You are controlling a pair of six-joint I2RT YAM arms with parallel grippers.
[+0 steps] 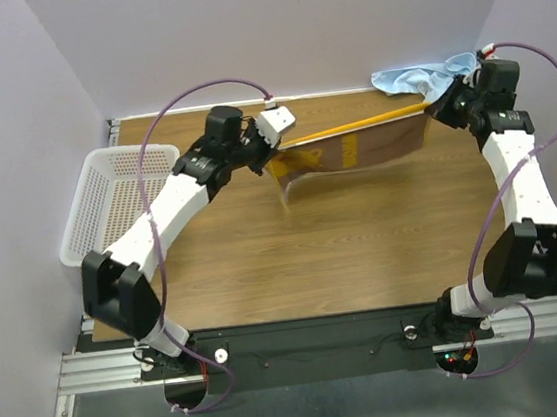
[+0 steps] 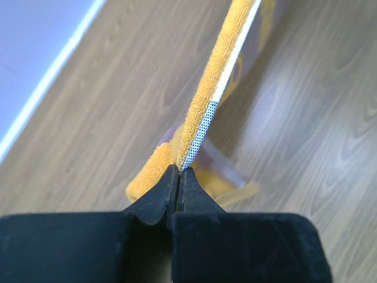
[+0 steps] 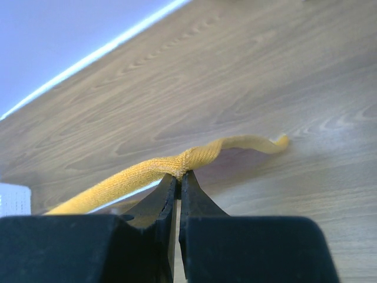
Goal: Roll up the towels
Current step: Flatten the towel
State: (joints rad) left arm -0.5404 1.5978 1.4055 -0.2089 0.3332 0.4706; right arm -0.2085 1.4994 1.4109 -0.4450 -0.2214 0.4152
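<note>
Item held: brown cloth towel with mustard-yellow print point(image 1: 362, 144) and terry edge, raised above the wooden desk point(image 1: 344, 251) near its far edge and stretched between both arms; whether its hanging lower edge touches the desk cannot be told.
Left gripper point(image 2: 178, 171): fingers together, clamped on the towel's left-end hem.
Right gripper point(image 3: 178, 175): fingers pinched on the towel's upper edge at the right end.
Long axis: left to right along the far edge, taut. One end sits at each pair of fingertips, so neither arm is nearer.
Coming move, as judged: lay the towel flat toward the desk's middle before rolling.
Surroundings: crumpled light blue cloth towel point(image 1: 420, 77) in the far right corner, just behind the right gripper; white perforated plastic basket point(image 1: 117, 202) at the left edge.
Obstruction: none over the middle. The blue towel could snag.
</note>
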